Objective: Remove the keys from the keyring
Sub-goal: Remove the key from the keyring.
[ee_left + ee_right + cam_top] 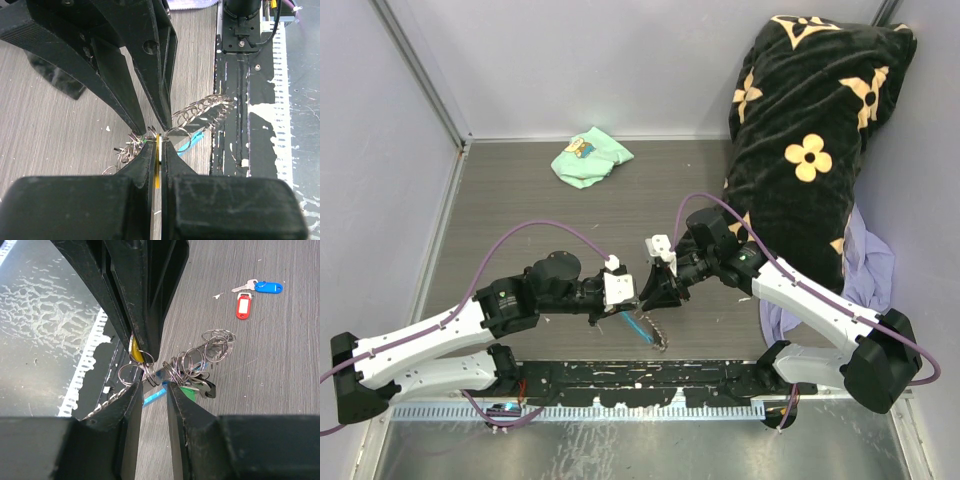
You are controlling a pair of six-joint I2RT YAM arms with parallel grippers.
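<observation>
Yellowish-tagged key (135,351): I'm pinching it in my left end effector (158,145), clamped tight; my right end effector (151,387) is straddling the keyring (197,111), jaws partly apart.

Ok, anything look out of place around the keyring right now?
A blue-tagged key and a red-tagged key lie loose on the table, apart from the tangled keyring. The black base rail has chipped paint. Nothing else stands out.

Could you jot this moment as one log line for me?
left gripper: shut on yellow tag | right gripper: tips astride ring bunch, grip unclear | off already: blue tag, red tag, loose on table
</observation>
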